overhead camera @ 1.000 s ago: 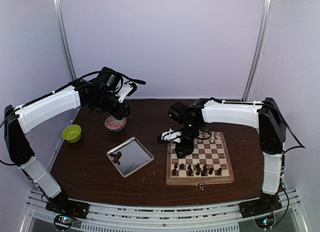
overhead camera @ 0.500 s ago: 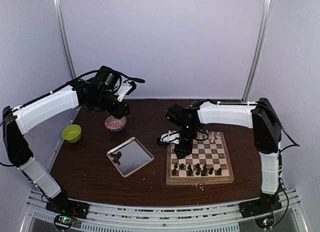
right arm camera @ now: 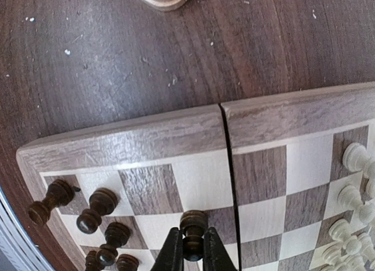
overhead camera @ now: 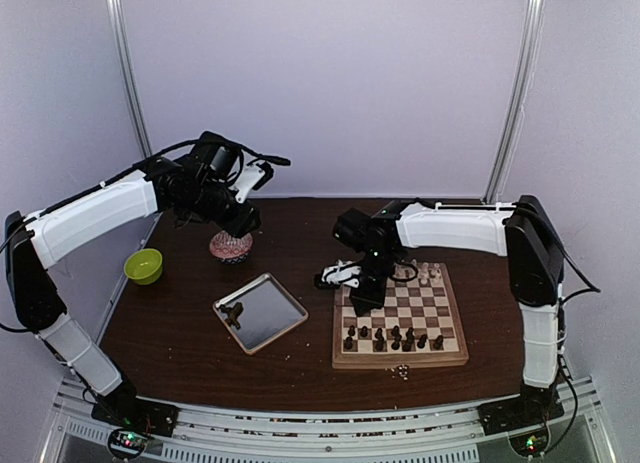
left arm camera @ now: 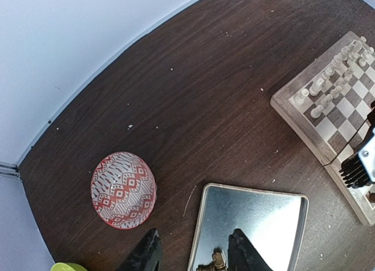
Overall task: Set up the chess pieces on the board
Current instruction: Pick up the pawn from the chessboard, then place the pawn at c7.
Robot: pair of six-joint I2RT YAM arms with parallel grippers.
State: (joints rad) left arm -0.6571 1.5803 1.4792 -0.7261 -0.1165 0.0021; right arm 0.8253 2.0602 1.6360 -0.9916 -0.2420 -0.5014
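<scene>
The board [overhead camera: 400, 362] lies on the right half of the table. Dark chess pieces [overhead camera: 390, 335] stand along its near rows and pale ones [overhead camera: 425, 276] along the far side. My right gripper [overhead camera: 362, 295] is low over the board's left edge. In the right wrist view it [right arm camera: 193, 243] is shut on a dark pawn-like piece [right arm camera: 193, 222] over the checks, near the board's centre seam. More dark pieces [right arm camera: 88, 215] stand to its left and pale ones [right arm camera: 351, 195] to its right. My left gripper [left arm camera: 195, 239] hangs open and empty, high above the table.
A silver tray [overhead camera: 275, 318] lies left of the board, with a few dark chess pieces on it. An overturned red-patterned bowl [overhead camera: 231, 246] sits behind it and a green bowl [overhead camera: 143, 266] at the far left. Small beads [overhead camera: 400, 372] lie before the board.
My right gripper has shut on the dark piece and the arm has shifted slightly left. The left arm has stayed in place.
</scene>
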